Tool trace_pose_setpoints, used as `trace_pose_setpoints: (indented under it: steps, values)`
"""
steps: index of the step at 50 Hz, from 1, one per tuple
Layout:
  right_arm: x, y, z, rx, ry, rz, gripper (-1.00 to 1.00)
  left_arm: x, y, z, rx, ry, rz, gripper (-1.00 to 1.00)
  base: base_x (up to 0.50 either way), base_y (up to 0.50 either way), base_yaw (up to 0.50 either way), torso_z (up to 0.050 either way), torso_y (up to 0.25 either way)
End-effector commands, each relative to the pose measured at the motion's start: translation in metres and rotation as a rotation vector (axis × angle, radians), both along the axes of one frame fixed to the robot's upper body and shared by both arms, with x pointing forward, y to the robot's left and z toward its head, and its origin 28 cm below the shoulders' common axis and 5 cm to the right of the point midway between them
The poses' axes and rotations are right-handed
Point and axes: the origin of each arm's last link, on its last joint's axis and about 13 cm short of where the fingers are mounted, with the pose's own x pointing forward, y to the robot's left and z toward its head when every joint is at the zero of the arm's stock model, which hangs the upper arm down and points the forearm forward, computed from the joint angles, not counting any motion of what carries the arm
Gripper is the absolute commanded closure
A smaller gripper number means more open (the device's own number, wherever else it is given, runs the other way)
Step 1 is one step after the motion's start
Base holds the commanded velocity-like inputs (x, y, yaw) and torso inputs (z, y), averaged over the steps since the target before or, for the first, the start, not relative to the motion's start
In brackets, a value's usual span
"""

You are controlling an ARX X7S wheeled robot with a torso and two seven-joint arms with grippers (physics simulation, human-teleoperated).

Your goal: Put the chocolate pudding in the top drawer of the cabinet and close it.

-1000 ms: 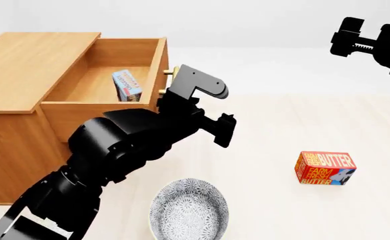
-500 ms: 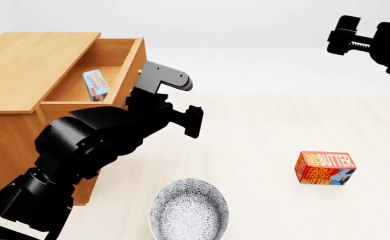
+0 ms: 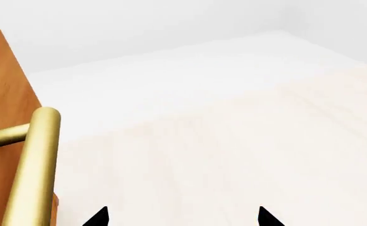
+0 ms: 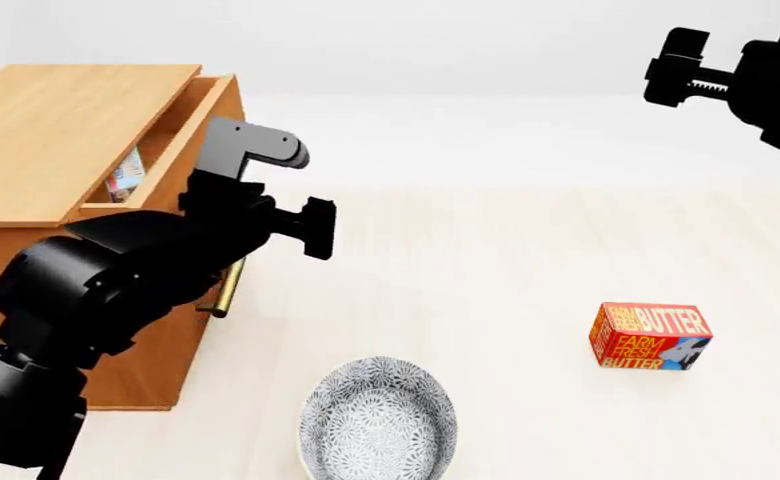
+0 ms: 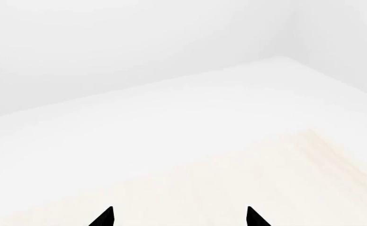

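On the floor: one butter box (image 4: 650, 337), one bowl (image 4: 377, 418).

Bright, even, sharp renders; faint soft shadows.

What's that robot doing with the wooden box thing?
The robot's left arm is at the front of the top drawer of the cabinet. The drawer is open only a crack, and the chocolate pudding shows inside through the gap. The left end effector is open beside a brass handle, not gripping it. The right end effector is open, raised off to the side. A butter box and a patterned bowl sit untouched on the table.
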Motion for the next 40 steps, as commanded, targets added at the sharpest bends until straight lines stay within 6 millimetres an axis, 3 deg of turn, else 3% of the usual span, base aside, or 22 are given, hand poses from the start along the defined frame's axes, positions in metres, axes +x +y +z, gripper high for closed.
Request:
trace_pose_setpoints:
  steps: [1,40]
  values:
    - [0.003,0.003,0.001,-0.001,0.0,0.008,-1.0,0.0,0.025,-0.001,0.025,-0.006,0.092,-1.0,0.0,0.0,0.0,0.0,0.0]
    - [0.003,0.006,0.0,-0.001,0.001,0.013,-1.0,-0.012,0.06,-0.006,0.024,0.002,0.211,-1.0,0.0,0.0,0.0,0.0,0.0]
